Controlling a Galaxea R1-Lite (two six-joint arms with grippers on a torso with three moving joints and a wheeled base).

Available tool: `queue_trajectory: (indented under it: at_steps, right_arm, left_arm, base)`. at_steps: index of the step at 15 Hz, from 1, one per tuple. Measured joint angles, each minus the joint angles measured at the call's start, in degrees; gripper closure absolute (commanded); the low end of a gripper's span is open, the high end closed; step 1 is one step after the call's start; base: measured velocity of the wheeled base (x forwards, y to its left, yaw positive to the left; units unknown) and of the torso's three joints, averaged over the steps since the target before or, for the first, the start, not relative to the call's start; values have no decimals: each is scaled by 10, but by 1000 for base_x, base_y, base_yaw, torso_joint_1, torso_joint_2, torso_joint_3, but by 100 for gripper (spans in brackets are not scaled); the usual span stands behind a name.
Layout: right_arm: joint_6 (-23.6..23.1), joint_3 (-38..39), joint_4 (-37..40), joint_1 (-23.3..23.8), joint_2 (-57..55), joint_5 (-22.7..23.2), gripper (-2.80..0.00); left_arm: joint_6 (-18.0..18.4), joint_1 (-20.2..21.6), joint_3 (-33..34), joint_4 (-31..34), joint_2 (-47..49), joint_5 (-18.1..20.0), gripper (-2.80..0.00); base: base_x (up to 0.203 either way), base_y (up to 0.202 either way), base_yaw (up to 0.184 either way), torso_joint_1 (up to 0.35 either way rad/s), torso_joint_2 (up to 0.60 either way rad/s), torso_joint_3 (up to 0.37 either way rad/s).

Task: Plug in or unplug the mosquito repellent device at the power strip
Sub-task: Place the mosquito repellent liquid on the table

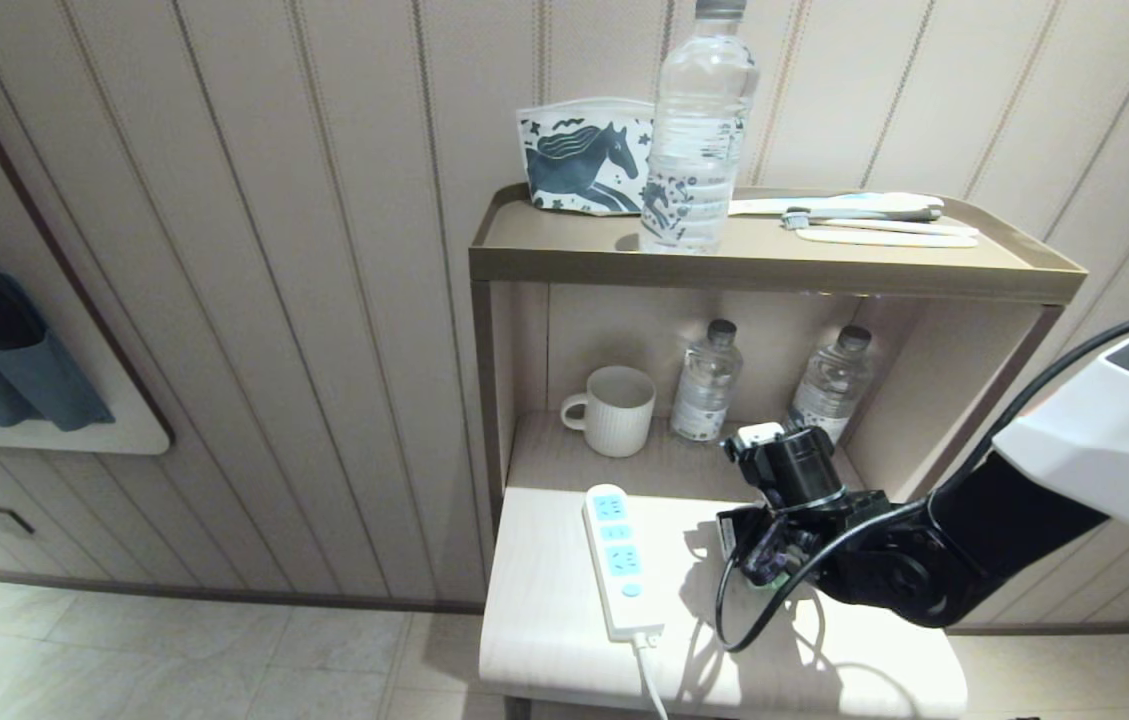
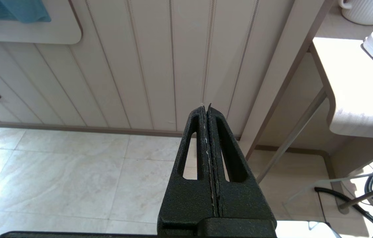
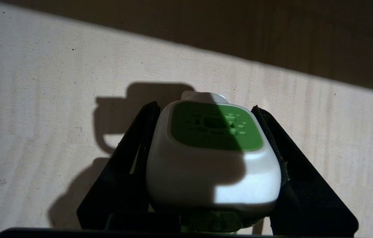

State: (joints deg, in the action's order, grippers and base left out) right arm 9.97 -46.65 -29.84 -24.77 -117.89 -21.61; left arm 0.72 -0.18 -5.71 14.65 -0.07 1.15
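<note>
The mosquito repellent device [image 3: 212,165], with a white body and a green vented face, sits between the two black fingers of my right gripper [image 3: 205,105], which is shut on its sides. It hangs just above the pale wooden tabletop [image 3: 57,82]. In the head view the right gripper [image 1: 762,562] is to the right of the power strip [image 1: 619,560] and apart from it; the wrist hides most of the device. The strip lies flat with its light-blue sockets empty and its cable running off the front edge. My left gripper [image 2: 206,107] is shut and parked low above the floor, beside the table.
Behind the strip, a shelf unit [image 1: 774,265] holds a white mug [image 1: 614,408] and two small water bottles [image 1: 706,395]. A tall water bottle [image 1: 699,130], a horse-print pouch [image 1: 584,160] and toothbrushes [image 1: 874,215] are on top. The right arm's black cable [image 1: 734,620] loops over the table.
</note>
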Motion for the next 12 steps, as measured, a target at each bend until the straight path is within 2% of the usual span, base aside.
queue_trajectory:
  at_steps: [9, 10, 12]
  right_arm:
    - [0, 21, -19, 3, -2, 4, 0]
    - [0, 23, -20, 4, -2, 3, -280]
    - [-1, 26, -19, 6, -2, 4, -280]
  left_arm:
    - [0, 0, 0, 1, 0, 0, 0]
    - [0, 0, 0, 1, 0, -1, 0]
    - [-1, 0, 0, 1, 0, -4, 0]
  base:
    - [0, 0, 0, 0, 0, 0]
    - [0, 0, 0, 0, 0, 0]
    - [0, 0, 0, 0, 0, 0]
